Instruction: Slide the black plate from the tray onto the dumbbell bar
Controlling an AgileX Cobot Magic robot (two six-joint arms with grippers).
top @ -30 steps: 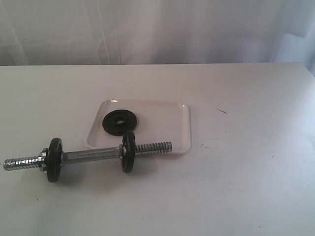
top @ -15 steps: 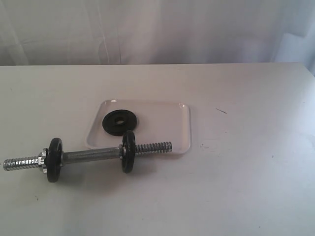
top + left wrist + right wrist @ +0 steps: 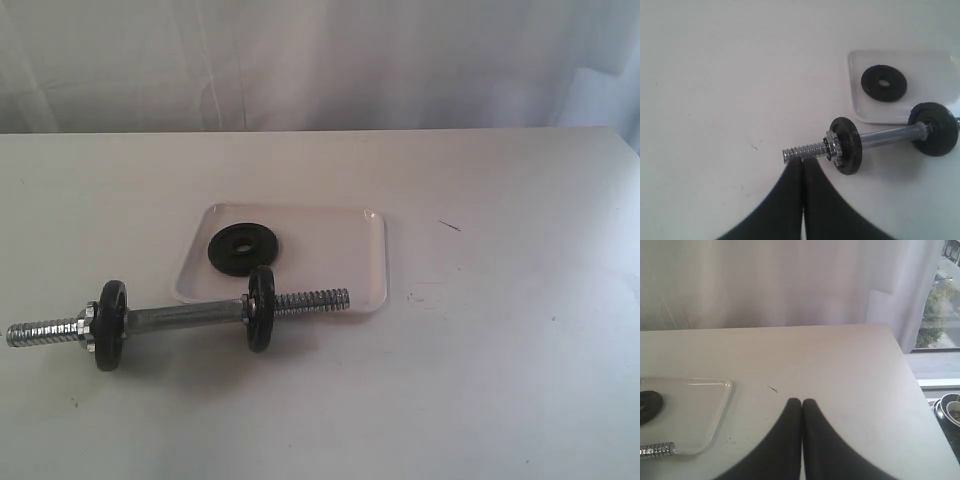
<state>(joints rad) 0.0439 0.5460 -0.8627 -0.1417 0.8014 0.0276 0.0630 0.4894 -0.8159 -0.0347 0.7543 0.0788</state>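
The black plate (image 3: 241, 250) lies flat in the left half of the white tray (image 3: 330, 260), also seen as the black plate (image 3: 884, 83) in the tray (image 3: 935, 70) from the left wrist. The dumbbell bar (image 3: 185, 319) rests on the table in front of the tray, carrying two black discs, its right threaded end over the tray's front lip. My left gripper (image 3: 803, 161) is shut and empty, its tips appearing just before the bar's (image 3: 887, 136) left threaded end. My right gripper (image 3: 801, 402) is shut and empty above bare table right of the tray (image 3: 715, 410). Neither arm shows in the exterior view.
White tabletop (image 3: 500, 380) with a curtain behind. A small dark scratch mark (image 3: 450, 226) lies right of the tray. The table's right edge (image 3: 912, 370) drops off toward a window; bowls (image 3: 950, 412) sit below it.
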